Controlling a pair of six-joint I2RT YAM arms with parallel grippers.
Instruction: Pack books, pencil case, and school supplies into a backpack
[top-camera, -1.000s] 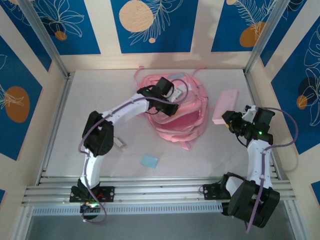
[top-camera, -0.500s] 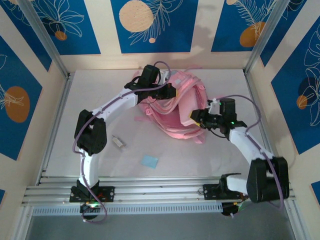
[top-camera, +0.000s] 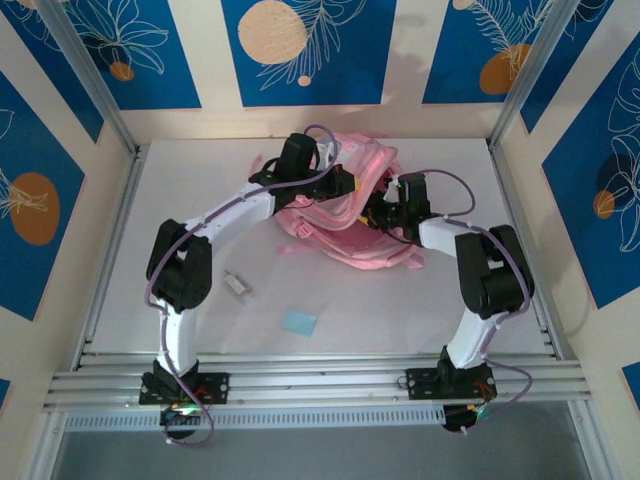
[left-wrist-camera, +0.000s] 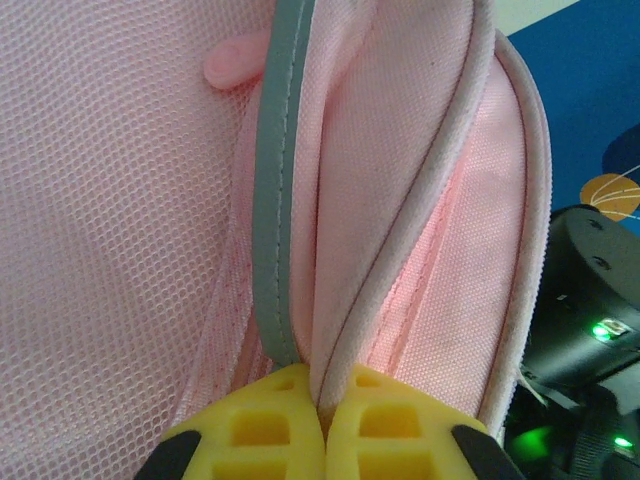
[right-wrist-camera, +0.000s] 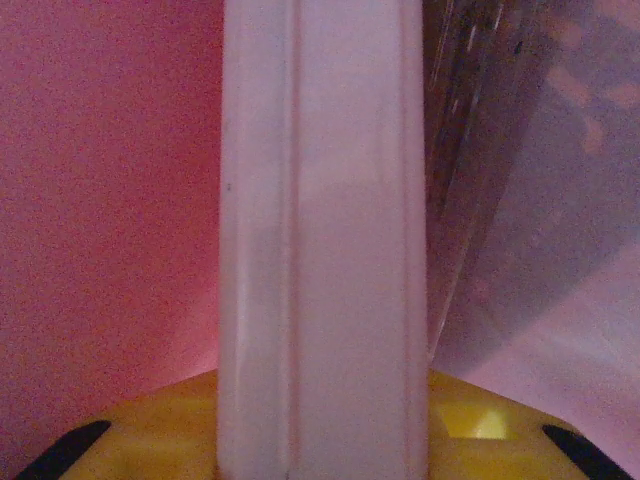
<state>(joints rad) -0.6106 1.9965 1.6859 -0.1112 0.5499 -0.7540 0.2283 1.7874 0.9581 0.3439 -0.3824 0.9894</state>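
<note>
- While the left hand is pinched shut on a piped edge of the backpack, in the upper middle of the overhead view, it should lift that edge up and away so the mouth gapes.
- At the bottom centre of the left wrist view its yellow fingertips meet on the seam, with the mesh panel to the left. It looks like a firm hold worth leaving alone.
- Just right of it, the right hand grips the pale-pink pencil case. Pink fabric beside the case suggests its front end is already inside.
- Push along the case's long axis, low and deep. Let go only once most of it is swallowed.
- Something clear and shiny sits at the upper right of the right wrist view; what it is I cannot tell, and it might snag.
- A light-blue pad and a whitish clip wait on the surface, lower centre, well apart from the backpack.
</note>
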